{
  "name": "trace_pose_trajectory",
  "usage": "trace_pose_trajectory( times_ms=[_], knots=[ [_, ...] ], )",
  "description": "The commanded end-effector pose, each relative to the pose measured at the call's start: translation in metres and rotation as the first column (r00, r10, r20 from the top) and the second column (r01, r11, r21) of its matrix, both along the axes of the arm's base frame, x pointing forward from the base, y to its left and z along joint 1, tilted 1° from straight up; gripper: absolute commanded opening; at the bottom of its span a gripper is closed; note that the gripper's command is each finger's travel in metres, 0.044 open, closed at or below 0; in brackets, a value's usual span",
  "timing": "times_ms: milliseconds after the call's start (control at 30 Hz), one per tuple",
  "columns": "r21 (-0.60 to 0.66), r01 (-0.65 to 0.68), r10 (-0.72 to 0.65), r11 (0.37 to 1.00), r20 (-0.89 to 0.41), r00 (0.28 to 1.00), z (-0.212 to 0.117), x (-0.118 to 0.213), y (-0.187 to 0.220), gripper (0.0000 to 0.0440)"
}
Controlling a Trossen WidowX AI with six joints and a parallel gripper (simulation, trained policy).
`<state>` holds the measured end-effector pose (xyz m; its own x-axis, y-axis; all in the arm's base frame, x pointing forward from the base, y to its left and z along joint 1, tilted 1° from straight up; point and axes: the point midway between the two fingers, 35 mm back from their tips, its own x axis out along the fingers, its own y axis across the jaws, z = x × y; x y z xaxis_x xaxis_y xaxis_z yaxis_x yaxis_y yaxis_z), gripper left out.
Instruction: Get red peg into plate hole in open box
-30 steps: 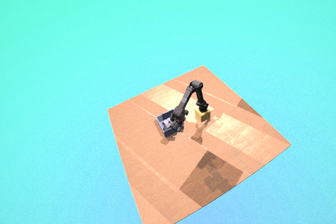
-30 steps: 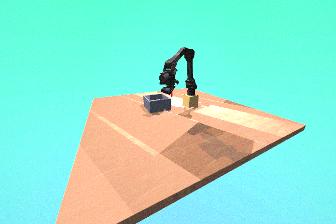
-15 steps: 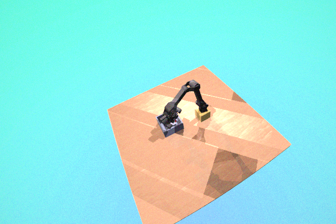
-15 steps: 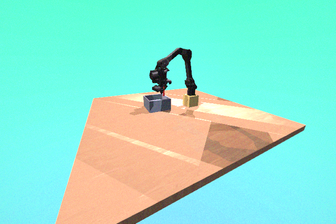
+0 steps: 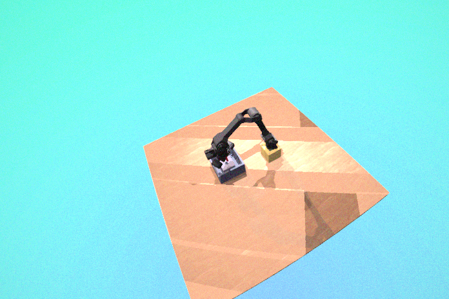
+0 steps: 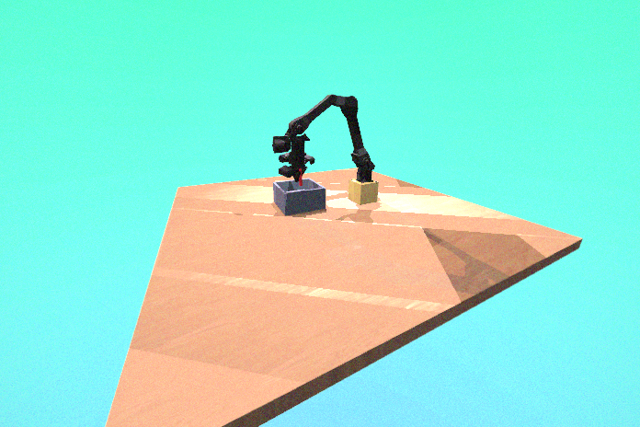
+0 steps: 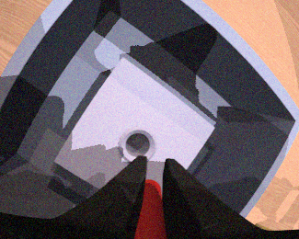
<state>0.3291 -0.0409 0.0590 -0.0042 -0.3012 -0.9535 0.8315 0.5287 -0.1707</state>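
The gripper (image 5: 224, 160) (image 6: 298, 178) (image 7: 155, 161) is shut on the red peg (image 5: 226, 159) (image 6: 301, 177) (image 7: 151, 211) and points down over the open blue-grey box (image 5: 233, 174) (image 6: 304, 201) (image 7: 254, 156). In the exterior view the peg hangs upright, its lower end about level with the box rim. The pale plate (image 5: 229, 165) (image 7: 128, 101) lies at the box bottom. Its round hole (image 7: 138, 142) shows empty in the wrist view, just ahead of the fingertips and slightly left. How far the peg tip is above the plate is hard to tell.
The arm's base stands on a yellow block (image 5: 269, 154) (image 6: 362, 191) to the right of the box. The box walls surround the plate on all sides. The wooden table top (image 5: 231, 216) (image 6: 247, 251) carries bands of shadow and light.
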Motion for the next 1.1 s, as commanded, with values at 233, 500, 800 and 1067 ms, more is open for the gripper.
trace_pose_trajectory(
  times_ms=[233,500,800,1067],
  knots=[
    [0.083,-0.076,0.077,0.994,-0.016,0.997,-0.034,0.012,-0.017,0.005],
    [0.14,-0.105,0.111,0.985,-0.037,0.993,-0.051,0.02,-0.023,0.0202],
    [0.211,-0.115,0.118,0.971,-0.004,0.993,-0.044,0.049,-0.024,0.0414],
    [0.268,-0.165,0.139,0.949,0.113,0.984,-0.025,0.089,-0.015,0.044]
  ],
)
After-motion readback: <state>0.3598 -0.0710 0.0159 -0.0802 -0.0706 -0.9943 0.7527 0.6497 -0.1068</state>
